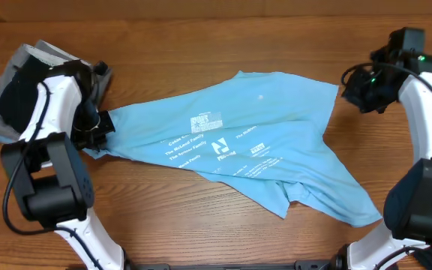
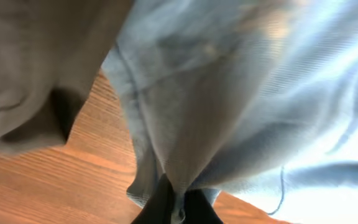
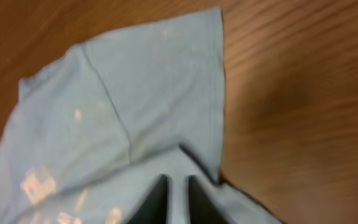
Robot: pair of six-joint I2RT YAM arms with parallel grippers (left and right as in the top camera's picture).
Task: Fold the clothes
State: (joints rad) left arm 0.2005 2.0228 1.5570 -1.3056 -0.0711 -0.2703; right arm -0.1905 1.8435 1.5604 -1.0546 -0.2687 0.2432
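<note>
Right now I have the light-blue T-shirt [image 1: 238, 150] lying across the middle of the bench [image 1: 201, 45], print side up, rumpled, with its lower right corner trailing toward the right arm's base. My left tool [image 1: 102, 133] is clamped on the shirt's left edge; in the left wrist view the cloth gathers into a tight bunch between the dark fingers [image 2: 160, 208], so that grip looks firm. My right tool [image 1: 349, 88] sits at the far upper right corner, and its wrist view shows the jaws still slightly open above the shirt, no cloth gripped between them. I judge a second, opposite hold is to come so I can pull the cloth taut and flatten it before any fold. A pile of grey and black garments [image 1: 13, 90] sits at the upper left, partly under the left arm and just beside the shirt, apparently parked out of the way. The bench is brown wood grain, matte and bare around the shirt; nothing of the room beyond it shows.
</note>
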